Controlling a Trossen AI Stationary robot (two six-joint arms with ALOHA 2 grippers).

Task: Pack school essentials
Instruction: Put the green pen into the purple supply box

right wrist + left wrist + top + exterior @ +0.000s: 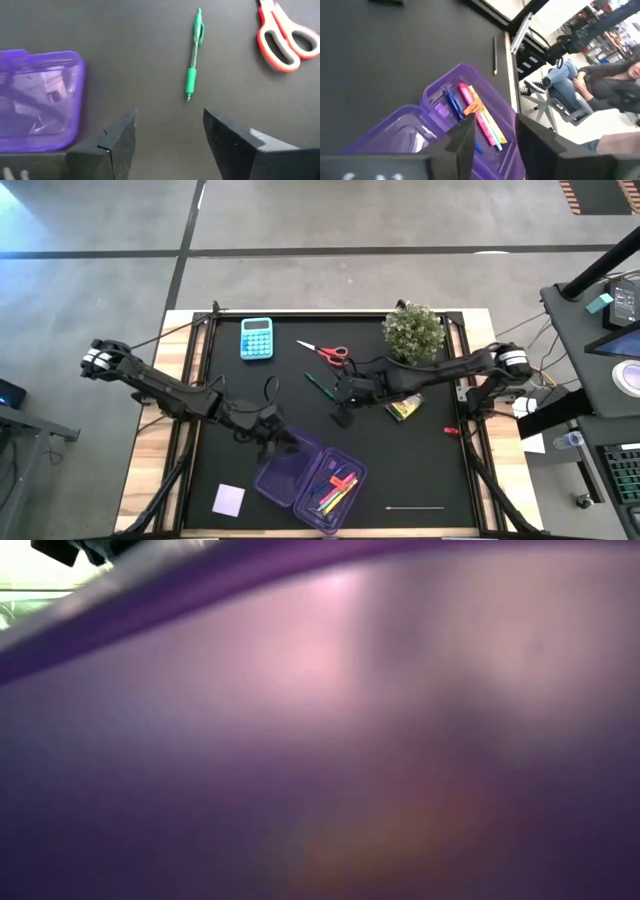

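The translucent purple case (285, 475) lies open near the table's near edge, with pink, blue and yellow pens (480, 117) in its tray. My left gripper (272, 438) (495, 125) hovers open over the case's far-left side. My right gripper (342, 415) (170, 114) is open above the bare mat. The green pen (192, 60) lies flat just beyond its fingers, and the red-handled scissors (282, 37) lie farther off. The yellow crayon box (405, 409) lies under the right arm. The lilac note pad (229, 500) lies near the near-left corner.
A blue calculator (257, 338) and a potted plant (413, 330) stand by the far edge. A thin stick (415, 507) lies near the near edge. The case (320, 740) fills the low view. A seated person (590, 80) is beyond the table.
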